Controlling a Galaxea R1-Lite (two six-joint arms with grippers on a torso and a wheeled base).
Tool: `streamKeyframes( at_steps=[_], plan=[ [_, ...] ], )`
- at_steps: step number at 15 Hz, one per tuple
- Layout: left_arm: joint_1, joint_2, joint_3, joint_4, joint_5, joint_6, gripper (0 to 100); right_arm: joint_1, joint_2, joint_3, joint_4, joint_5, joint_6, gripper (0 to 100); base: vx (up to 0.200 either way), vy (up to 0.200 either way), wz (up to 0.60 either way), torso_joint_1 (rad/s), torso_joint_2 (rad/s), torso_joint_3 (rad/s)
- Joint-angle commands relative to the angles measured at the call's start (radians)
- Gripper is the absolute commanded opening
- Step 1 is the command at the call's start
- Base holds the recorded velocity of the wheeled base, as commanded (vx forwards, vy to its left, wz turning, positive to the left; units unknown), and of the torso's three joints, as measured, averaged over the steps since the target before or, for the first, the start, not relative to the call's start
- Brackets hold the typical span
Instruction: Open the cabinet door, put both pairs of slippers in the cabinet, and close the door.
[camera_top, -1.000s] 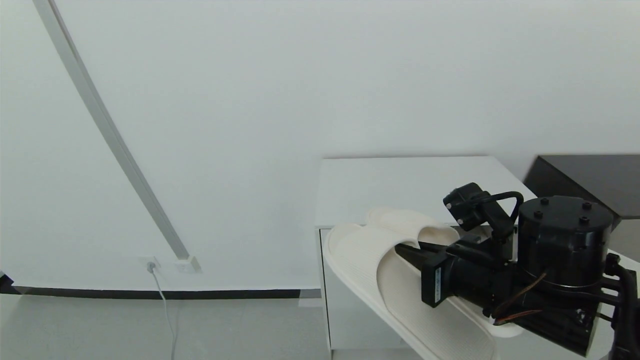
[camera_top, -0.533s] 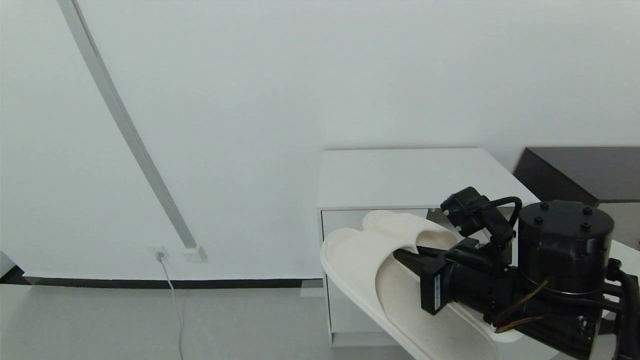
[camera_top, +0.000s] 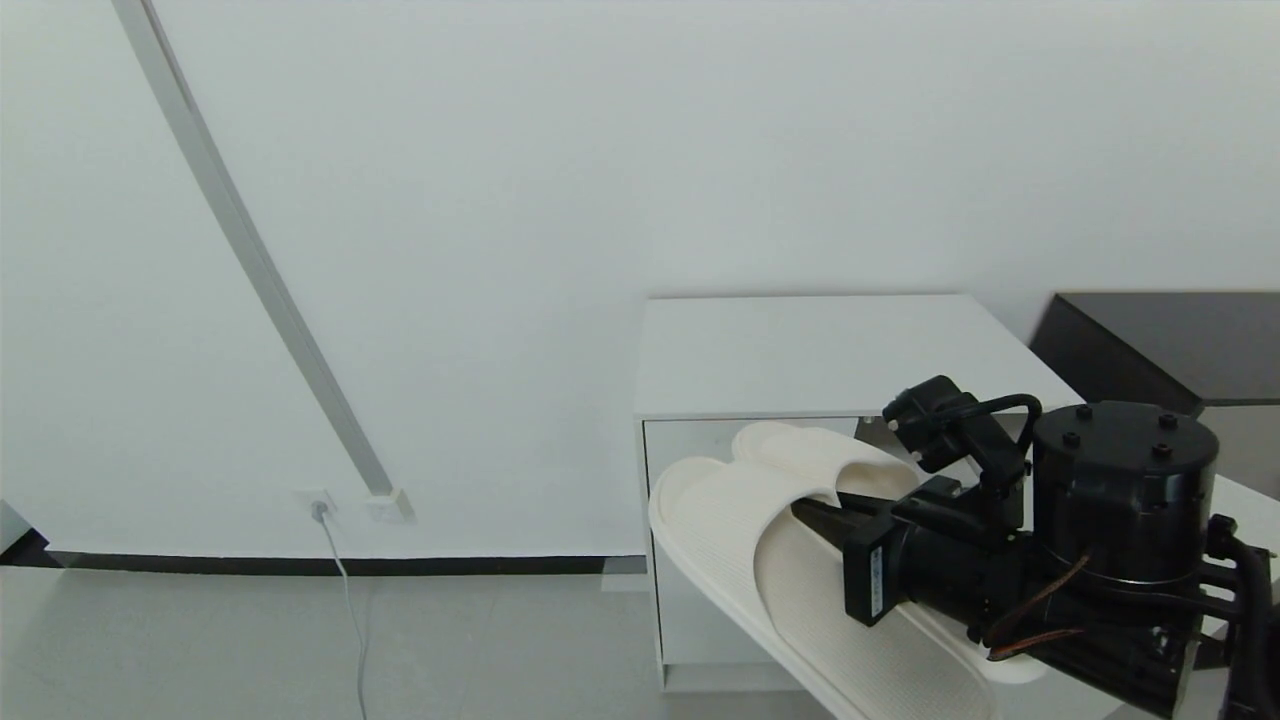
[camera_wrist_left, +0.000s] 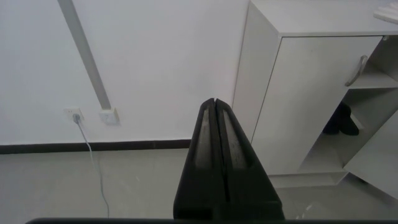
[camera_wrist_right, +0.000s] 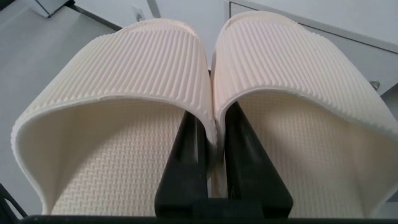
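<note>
Head view — cream slippers (camera_top: 735, 525) in right gripper (camera_top: 812, 508), before cabinet (camera_top: 820, 350)

The pair of slippers (camera_wrist_right: 124, 81), centre of the right wrist view, looks like soft foam, cream and matt. The straps carry fine parallel ribs; the insoles carry a pressed woven grain. The right tool (camera_wrist_right: 214, 137), between the straps, is smooth black plastic with a dull sheen. The left tool (camera_wrist_left: 215, 109) has a similar smooth black finish. The cabinet (camera_top: 800, 350), right of centre in the head view, has smooth, matt white panels. Its handle (camera_wrist_left: 356, 70) looks like satin metal. The floor (camera_top: 300, 650) is smooth grey with a faint gloss.
</note>
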Motion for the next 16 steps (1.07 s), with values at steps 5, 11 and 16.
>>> streamKeyframes(
  at_steps=[5, 11, 16],
  plan=[
    [0.0, 0.001, 0.0, 0.0, 0.0, 0.0, 0, 0.0, 0.018, 0.0, -0.008, 0.0, 0.0, 0, 0.0, -0.04, 0.0, 0.0, 0.0, 0.0],
    [0.0, 0.001, 0.0, 0.0, 0.0, 0.0, 0, 0.0, 0.018, 0.005, -0.013, -0.002, 0.0, 0, 0.0, -0.2, 0.0, 0.008, 0.0, 0.0],
    [0.0, 0.001, 0.0, 0.0, 0.002, 0.0, 0, 0.0, 0.018, 0.01, -0.013, -0.002, -0.002, 0, 0.0, -0.2, 0.0, 0.002, 0.0, 0.004]
  ],
)
